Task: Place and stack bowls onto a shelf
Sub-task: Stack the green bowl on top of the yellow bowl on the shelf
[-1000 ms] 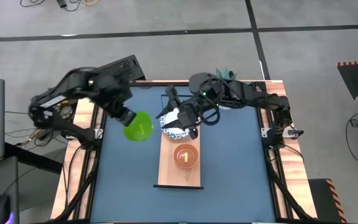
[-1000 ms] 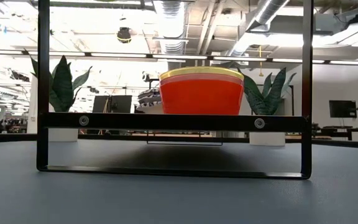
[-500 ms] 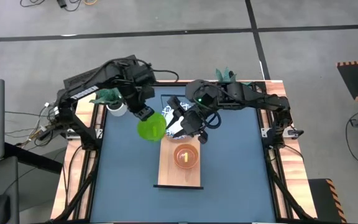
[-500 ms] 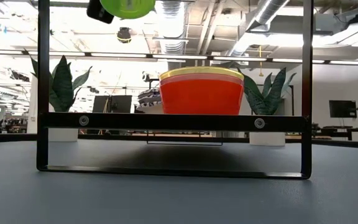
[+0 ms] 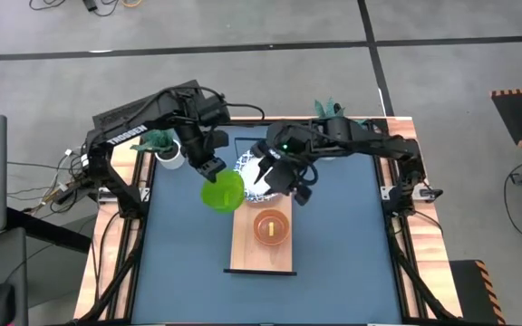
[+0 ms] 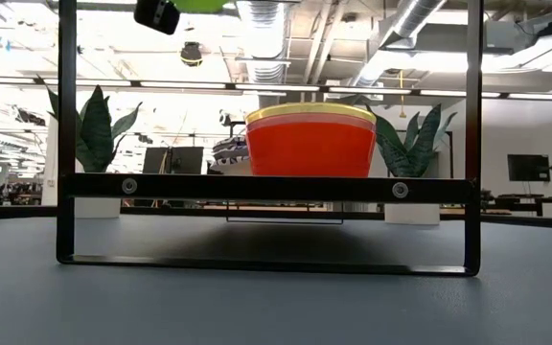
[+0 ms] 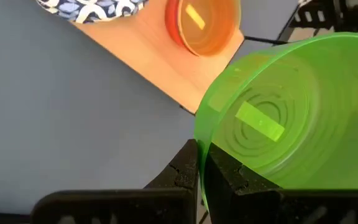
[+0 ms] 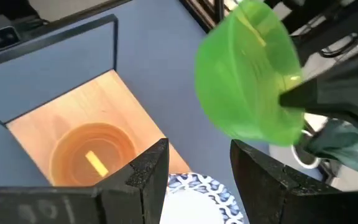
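Green bowl (image 5: pixel 222 191) pinched at its rim by left gripper (image 5: pixel 212 171), held above shelf (image 5: pixel 261 254) edge. Right gripper (image 5: pixel 284 184) spread open over blue-patterned white bowl (image 5: pixel 253 184), not gripping.

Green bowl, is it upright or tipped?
Roughly upright: the green bowl hangs by its rim from the left tool, its inside facing mostly up.

Left gripper (image 5: pixel 214 172) hung mid-table, fingers clamped. Right gripper (image 5: pixel 284 178) reached in alongside it, fingers (image 8: pixel 143 174) parted.
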